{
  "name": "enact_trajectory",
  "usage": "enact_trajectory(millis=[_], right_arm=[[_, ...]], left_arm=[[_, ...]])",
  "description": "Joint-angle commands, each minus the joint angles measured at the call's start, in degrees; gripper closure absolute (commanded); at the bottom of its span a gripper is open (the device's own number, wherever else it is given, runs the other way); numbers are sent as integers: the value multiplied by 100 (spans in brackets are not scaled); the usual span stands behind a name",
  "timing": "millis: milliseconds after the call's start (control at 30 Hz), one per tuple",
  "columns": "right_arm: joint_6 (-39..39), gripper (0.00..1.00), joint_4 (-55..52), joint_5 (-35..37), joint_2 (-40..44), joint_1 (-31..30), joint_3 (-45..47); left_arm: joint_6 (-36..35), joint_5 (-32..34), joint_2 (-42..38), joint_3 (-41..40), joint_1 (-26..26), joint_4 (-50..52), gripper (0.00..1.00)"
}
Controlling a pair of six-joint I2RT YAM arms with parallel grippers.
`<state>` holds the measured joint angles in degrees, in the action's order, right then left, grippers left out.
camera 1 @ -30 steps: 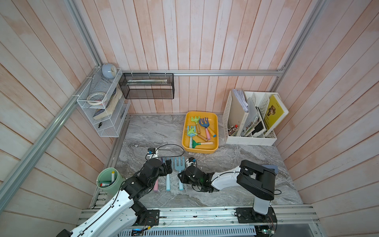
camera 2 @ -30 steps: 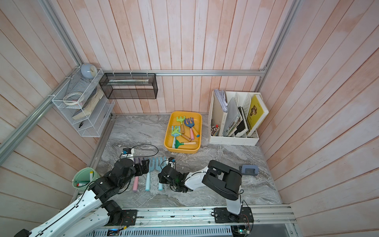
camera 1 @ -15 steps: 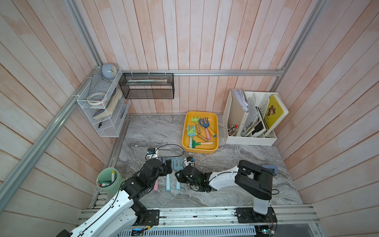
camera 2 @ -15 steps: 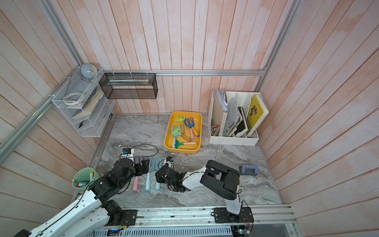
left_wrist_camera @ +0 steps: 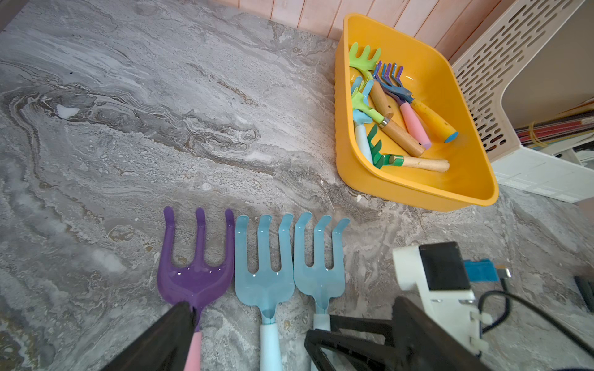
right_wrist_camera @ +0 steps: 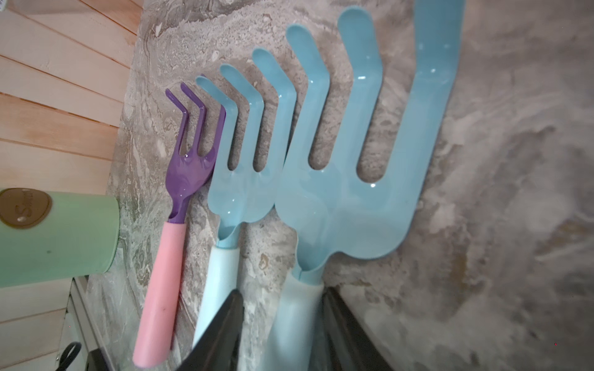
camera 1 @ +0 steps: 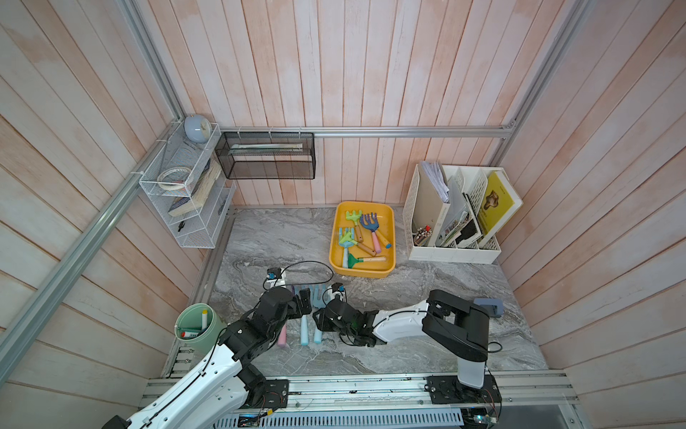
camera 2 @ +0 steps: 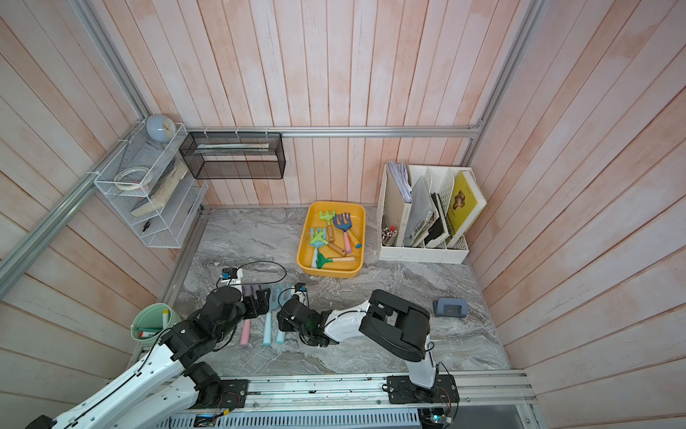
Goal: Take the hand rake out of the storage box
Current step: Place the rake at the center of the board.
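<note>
Three hand rakes lie flat in a row on the grey marbled worktop (camera 1: 408, 282), heads toward the back wall. They are a purple-headed plastic rake with a pink handle (right_wrist_camera: 189, 167), a pale blue three-tined rake in the middle (right_wrist_camera: 244, 180), and a second pale blue three-tined rake (right_wrist_camera: 353, 205) on the end nearest my right arm. The heads touch side by side. The tidy row reads as a chosen laying-out spot, well apart from the box.

Right tool (right_wrist_camera: 281, 292): low over the end rake's pale handle, jaws partly apart, straddling it. Bare worktop shows between one jaw and the handle, and the other jaw sits against it. There is no clamp, so I judge the rake rests on the worktop, not in my grip.

Left tool (camera 1: 304, 302): spread fully, empty, one jaw above the purple rake's neck. It is likely parked there to stay clear of the right arm.

Shallow yellow-orange plastic storage box (camera 1: 363, 274): by the back wall, just beside the white perforated file organiser (camera 1: 453, 256). Several more small rakes (camera 1: 365, 232) are jumbled inside, handles crossing.

Judgement: the end rake is out and set down. The next move calls for lifting the right tool straight up, so the jaws do not drag the handle and upset the row.
</note>
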<state>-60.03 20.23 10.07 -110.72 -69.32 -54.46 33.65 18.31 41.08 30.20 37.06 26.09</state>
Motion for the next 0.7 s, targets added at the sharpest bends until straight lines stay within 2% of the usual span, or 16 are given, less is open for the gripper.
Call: enact_trajectory(millis=[0,100,300,467,667], right_arm=[[211,54,-1210,215,-287,-42,-112],[254,56,-1202,391,-163,-106,-7],[404,57,-1926,635,-253,-193,-324],[424,63,-2190,881,-179,-259,-331],[601,69,-1866,649,-114,-275,-172]], left_arm=[[19,33,-20,-66,3,-29,0],[19,33,-29,-66,3,-38,0],[19,36,-29,-66,4,-25,0],[19,43,-38,-71,3,-25,0],[19,33,-47,-66,3,-24,0]])
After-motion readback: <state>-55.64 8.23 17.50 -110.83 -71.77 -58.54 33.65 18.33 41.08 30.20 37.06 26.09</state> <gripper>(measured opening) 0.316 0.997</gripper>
